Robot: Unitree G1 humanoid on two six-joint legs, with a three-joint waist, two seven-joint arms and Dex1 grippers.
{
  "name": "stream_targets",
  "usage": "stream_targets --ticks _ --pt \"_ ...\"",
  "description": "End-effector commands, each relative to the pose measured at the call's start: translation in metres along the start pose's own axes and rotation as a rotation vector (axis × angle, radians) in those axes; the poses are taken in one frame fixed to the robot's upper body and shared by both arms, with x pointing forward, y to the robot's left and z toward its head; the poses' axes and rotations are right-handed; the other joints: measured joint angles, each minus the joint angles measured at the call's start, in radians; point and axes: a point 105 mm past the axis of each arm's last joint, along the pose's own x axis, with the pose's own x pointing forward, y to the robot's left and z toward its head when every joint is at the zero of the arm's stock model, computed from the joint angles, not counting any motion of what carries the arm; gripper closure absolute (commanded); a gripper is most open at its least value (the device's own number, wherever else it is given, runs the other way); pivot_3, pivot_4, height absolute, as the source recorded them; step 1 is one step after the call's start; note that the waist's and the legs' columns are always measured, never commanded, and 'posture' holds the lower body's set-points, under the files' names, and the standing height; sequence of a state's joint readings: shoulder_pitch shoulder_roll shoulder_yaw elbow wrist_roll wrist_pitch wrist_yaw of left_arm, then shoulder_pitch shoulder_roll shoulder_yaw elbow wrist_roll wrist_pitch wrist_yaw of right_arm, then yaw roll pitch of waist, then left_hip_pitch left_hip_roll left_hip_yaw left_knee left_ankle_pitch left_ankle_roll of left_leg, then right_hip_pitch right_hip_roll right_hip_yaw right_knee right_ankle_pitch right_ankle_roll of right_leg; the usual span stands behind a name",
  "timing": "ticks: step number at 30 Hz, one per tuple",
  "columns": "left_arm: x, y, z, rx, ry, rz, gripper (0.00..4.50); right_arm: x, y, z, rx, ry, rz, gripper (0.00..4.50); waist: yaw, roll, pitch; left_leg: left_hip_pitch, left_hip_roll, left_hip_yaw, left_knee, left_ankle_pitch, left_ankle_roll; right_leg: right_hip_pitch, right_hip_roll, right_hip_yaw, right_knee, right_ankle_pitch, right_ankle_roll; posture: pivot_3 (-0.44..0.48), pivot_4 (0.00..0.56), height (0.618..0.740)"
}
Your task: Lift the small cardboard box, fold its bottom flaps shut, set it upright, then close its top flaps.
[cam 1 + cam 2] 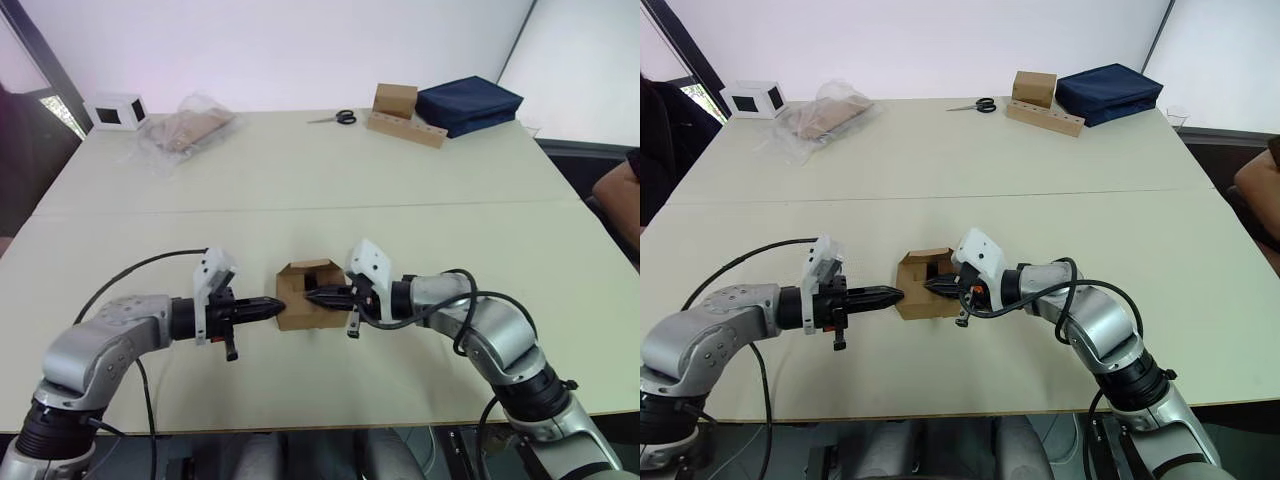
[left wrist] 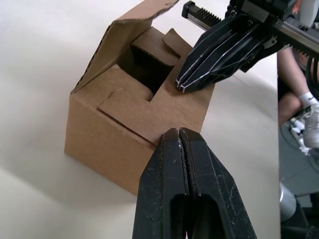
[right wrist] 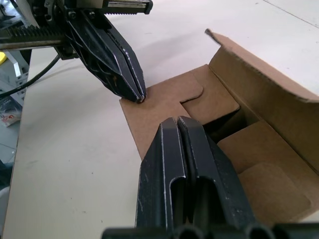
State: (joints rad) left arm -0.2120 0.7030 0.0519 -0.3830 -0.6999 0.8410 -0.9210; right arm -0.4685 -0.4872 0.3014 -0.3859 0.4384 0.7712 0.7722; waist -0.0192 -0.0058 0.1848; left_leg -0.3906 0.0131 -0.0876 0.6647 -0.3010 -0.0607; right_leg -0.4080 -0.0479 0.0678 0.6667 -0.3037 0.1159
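The small cardboard box (image 1: 305, 310) rests on the table near the front middle, one flapped end facing up. On that end a notched flap (image 2: 149, 107) lies folded flat, another flap (image 2: 124, 37) stands up at the far side, and a gap stays open between them. I cannot tell whether these are the top flaps or the bottom flaps; the other end is hidden against the table. My left gripper (image 1: 280, 306) is shut, its tip touching the box's left top edge. My right gripper (image 1: 308, 296) is shut too, its tip resting on the folded flap.
At the back left stand a white box with a dark window (image 1: 118, 110) and a clear plastic bag (image 1: 185, 128). Scissors (image 1: 337, 118), a squarer brown box (image 1: 395, 99) on a cardboard strip (image 1: 405, 128) and a dark blue bag (image 1: 468, 103) lie at the back right. A person's leg (image 2: 301, 99) is beside the table.
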Motion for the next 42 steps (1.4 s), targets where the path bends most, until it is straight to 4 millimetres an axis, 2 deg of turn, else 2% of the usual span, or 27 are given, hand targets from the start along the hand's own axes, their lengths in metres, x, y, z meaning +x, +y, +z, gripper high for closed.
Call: stream_targets --ticks 1,4,6,8,10,12,20,30,37,42 --pt "0.002 0.003 -0.006 -0.009 0.030 0.012 4.50 -0.009 0.003 0.023 0.029 -0.108 0.028 4.49 0.001 0.000 0.000 0.000 0.000 0.000 0.000 0.000 0.000 0.000 0.000 0.000 0.000 0.000 0.000 0.000 0.150 0.740" --pt "0.002 0.003 -0.006 -0.006 0.027 0.009 4.50 -0.023 0.005 0.052 0.101 -0.241 0.087 4.49 0.002 0.000 0.000 0.000 0.000 0.000 0.000 0.000 0.000 0.000 0.000 0.000 0.000 0.000 0.000 0.000 0.150 0.740" --pt "0.003 0.003 -0.006 -0.002 0.027 0.009 4.50 -0.029 -0.009 0.071 0.119 -0.324 0.037 4.49 0.001 0.000 0.000 0.000 0.000 0.000 0.000 0.000 0.000 0.001 0.000 0.000 0.000 0.000 0.000 0.000 0.150 0.740" --pt "0.003 0.004 -0.006 -0.007 0.020 0.016 4.50 -0.028 -0.031 0.078 0.097 -0.342 -0.076 4.49 0.000 0.000 0.000 0.001 0.000 0.000 0.000 0.000 0.000 0.001 0.000 0.000 0.000 0.000 0.000 0.000 0.150 0.740" --pt "0.002 0.005 -0.006 -0.013 0.016 0.023 4.50 -0.022 -0.044 0.070 0.060 -0.274 -0.147 4.49 0.001 0.000 0.000 0.001 0.000 0.000 0.000 0.000 0.000 0.001 0.000 0.000 0.000 0.000 0.000 0.000 0.150 0.740" --pt "0.001 0.006 -0.007 -0.012 0.020 0.027 4.50 -0.014 -0.047 0.058 0.023 -0.197 -0.154 4.49 0.003 0.000 0.000 0.001 0.000 0.000 0.000 0.000 0.000 0.001 0.000 0.000 0.000 0.000 0.000 0.000 0.150 0.740" --pt "0.002 0.009 -0.007 -0.014 0.011 0.043 4.50 -0.001 -0.038 0.042 -0.045 -0.097 -0.105 4.49 0.000 0.001 0.000 0.001 0.000 0.000 0.000 0.000 0.000 0.001 0.000 0.000 0.000 0.000 0.000 0.000 0.150 0.740" --pt "0.005 0.010 -0.007 -0.018 0.008 0.044 4.50 -0.004 -0.016 0.036 -0.028 -0.095 -0.020 4.49 0.002 0.001 0.000 0.001 0.000 0.000 0.000 0.000 0.000 0.001 0.000 0.000 0.000 0.000 0.000 0.000 0.150 0.740" --pt "0.005 0.012 -0.003 -0.022 -0.013 0.053 4.50 -0.001 -0.015 0.023 -0.020 -0.057 -0.030 4.49 0.001 0.001 0.000 0.001 0.000 0.000 0.000 0.000 0.000 0.001 0.000 0.000 0.000 0.000 0.000 0.000 0.150 0.740" --pt "0.001 0.013 0.006 -0.037 -0.065 0.061 4.50 0.001 -0.014 0.020 -0.015 -0.052 -0.029 4.49 0.001 0.001 0.000 0.001 0.000 0.000 0.000 0.000 0.000 0.001 0.000 0.000 0.000 0.000 0.000 0.000 0.150 0.740"
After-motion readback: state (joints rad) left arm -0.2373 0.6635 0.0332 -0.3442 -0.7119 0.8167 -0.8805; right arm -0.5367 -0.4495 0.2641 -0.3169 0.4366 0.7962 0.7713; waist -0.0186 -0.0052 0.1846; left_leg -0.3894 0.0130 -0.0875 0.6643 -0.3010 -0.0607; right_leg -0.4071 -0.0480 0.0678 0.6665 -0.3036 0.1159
